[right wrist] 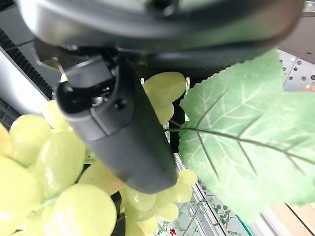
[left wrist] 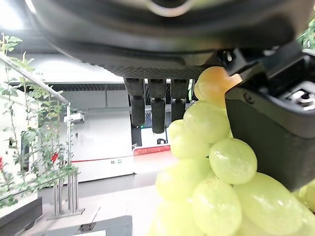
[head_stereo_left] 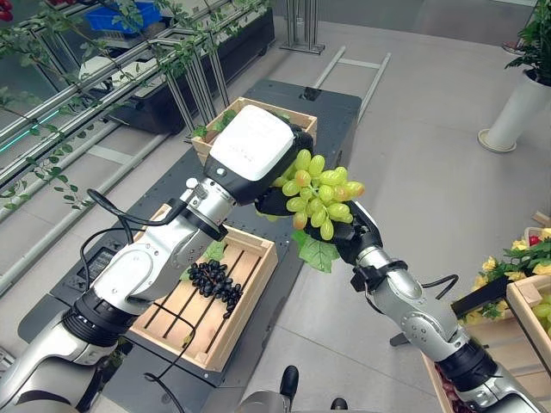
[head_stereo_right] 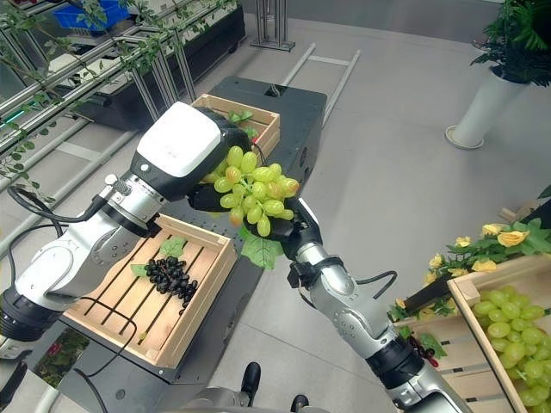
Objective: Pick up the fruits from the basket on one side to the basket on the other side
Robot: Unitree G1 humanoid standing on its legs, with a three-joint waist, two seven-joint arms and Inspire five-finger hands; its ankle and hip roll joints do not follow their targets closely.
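A: Arms, quick?
B: Left arm (head_stereo_left: 146, 267), in from 8 o'clock: silver-grey, rounded shells, black ring joints, ribbed silver collar at the wrist. Right arm (head_stereo_left: 413, 310), in from 5 o'clock: same silver-grey, black clamp band at the wrist.
A: Hands?
B: Left robot hand (head_stereo_left: 258, 151): dark body, big glossy white rounded-square cover on its back with faint small grey marks. The wrist view shows matte black, blocky fingers (left wrist: 158, 110). Right robot hand (head_stereo_right: 297, 225): dark with a white cover on its back, thick smooth thumb (right wrist: 123, 132) with a small round screw.
A: Cables?
B: Thin black ones loop off the left forearm toward 9 o'clock, and one runs by the right elbow.
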